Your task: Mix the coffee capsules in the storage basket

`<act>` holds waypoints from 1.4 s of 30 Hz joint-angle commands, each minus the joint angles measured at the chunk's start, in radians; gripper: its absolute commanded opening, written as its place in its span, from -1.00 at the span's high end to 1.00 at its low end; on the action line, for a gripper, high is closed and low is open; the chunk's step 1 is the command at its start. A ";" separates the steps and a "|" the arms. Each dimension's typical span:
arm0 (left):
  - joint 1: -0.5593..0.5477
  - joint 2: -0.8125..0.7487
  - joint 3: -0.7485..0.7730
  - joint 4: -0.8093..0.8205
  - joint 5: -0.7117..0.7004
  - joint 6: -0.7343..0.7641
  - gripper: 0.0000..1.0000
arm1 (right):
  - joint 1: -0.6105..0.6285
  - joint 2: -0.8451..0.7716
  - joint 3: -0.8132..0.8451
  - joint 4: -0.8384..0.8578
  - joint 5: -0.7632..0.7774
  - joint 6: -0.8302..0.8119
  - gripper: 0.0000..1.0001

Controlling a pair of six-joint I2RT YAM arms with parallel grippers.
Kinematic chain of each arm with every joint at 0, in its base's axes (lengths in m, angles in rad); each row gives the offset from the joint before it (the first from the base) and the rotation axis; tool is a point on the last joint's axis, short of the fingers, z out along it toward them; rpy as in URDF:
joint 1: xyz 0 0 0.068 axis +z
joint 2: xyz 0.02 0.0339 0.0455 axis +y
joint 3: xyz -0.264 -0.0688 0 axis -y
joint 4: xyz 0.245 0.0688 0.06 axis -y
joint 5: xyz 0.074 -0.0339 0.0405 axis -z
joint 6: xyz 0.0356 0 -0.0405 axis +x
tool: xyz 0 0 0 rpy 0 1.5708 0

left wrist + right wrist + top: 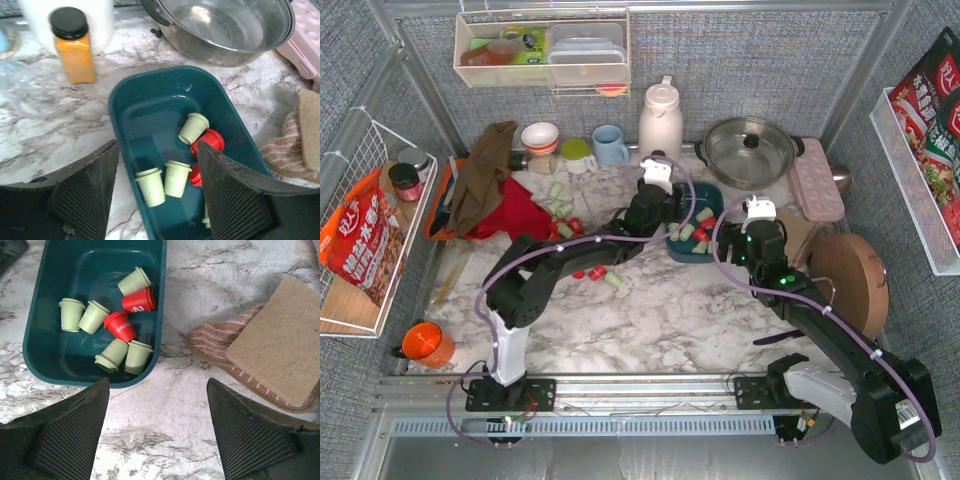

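Note:
The dark teal storage basket stands right of the table's centre and holds several mint green and two red coffee capsules. My left gripper is open and empty, well above the basket's left rim, with one finger outside the wall and one over the capsules. My right gripper is open and empty above bare marble, just off the basket's near right corner. More red and green capsules lie loose on the table left of the basket, with another cluster further back.
A steel pot, a white jug and a small bottle of orange powder stand behind the basket. A sponge on a striped cloth lies to its right, near a pink tray and a round wooden board. A red cloth lies at left.

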 commanded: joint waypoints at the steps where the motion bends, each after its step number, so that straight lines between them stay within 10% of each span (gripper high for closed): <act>1: 0.001 -0.133 -0.078 -0.016 -0.113 0.018 -0.44 | -0.001 0.000 -0.001 0.038 -0.018 0.009 -0.66; 26: 0.004 -0.644 -0.532 -0.774 -0.467 -0.316 -0.43 | -0.003 0.042 0.010 0.041 -0.088 -0.002 -0.66; 42: 0.168 -0.621 -0.620 -0.683 -0.184 -0.318 -0.42 | -0.003 0.071 0.026 0.029 -0.105 -0.003 -0.66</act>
